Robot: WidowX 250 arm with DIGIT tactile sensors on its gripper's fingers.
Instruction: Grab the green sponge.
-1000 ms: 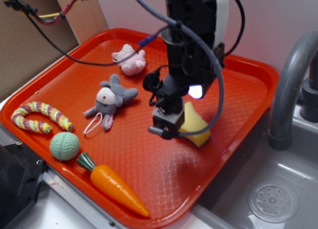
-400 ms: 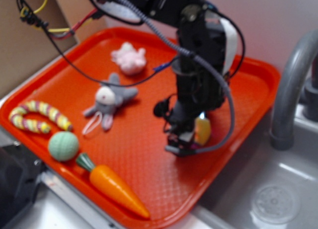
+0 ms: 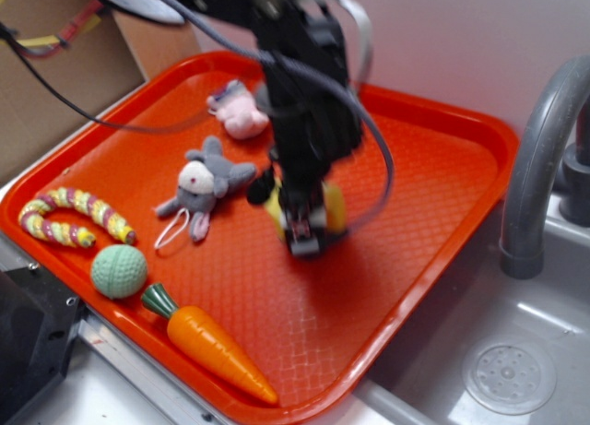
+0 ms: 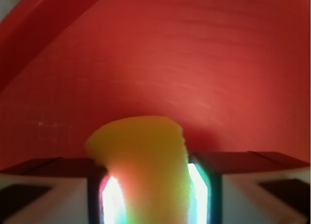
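Exterior view: the gripper (image 3: pixel 304 224) hangs over the middle of the orange tray (image 3: pixel 442 167), pointing down, with the green sponge (image 3: pixel 330 208) pinched between its fingers. Only yellow foam shows on either side of the black fingers; the dark scouring face can't be made out. The arm is motion-blurred, so whether the sponge is touching the tray or just clear of it is hard to say; it looks slightly lifted. The sponge sits just right of the grey plush mouse (image 3: pixel 205 181). The other items are well apart and untouched: pink plush (image 3: pixel 239 112) at the back, striped rope toy (image 3: pixel 74 216) at left, pale green ball (image 3: pixel 119 270) and toy carrot (image 3: pixel 214 346) near the front edge. Cables drape across the back of the tray and partly cover the pink plush. Sink and faucet pipe (image 3: pixel 539 158) are at right, cut off by the frame.

Wrist view: the fingers (image 4: pixel 201 185) are clamped on the sponge (image 4: pixel 143 165) from both sides, the foam bulging out past the pads, which fits a firm squeeze on soft material. The grasp looks done. Glare on the pads washes out the contact lines. Behind it there is tray surface (image 4: pixel 194 63), blurred, and the tray's rim with a bit of grey beyond it at top left.
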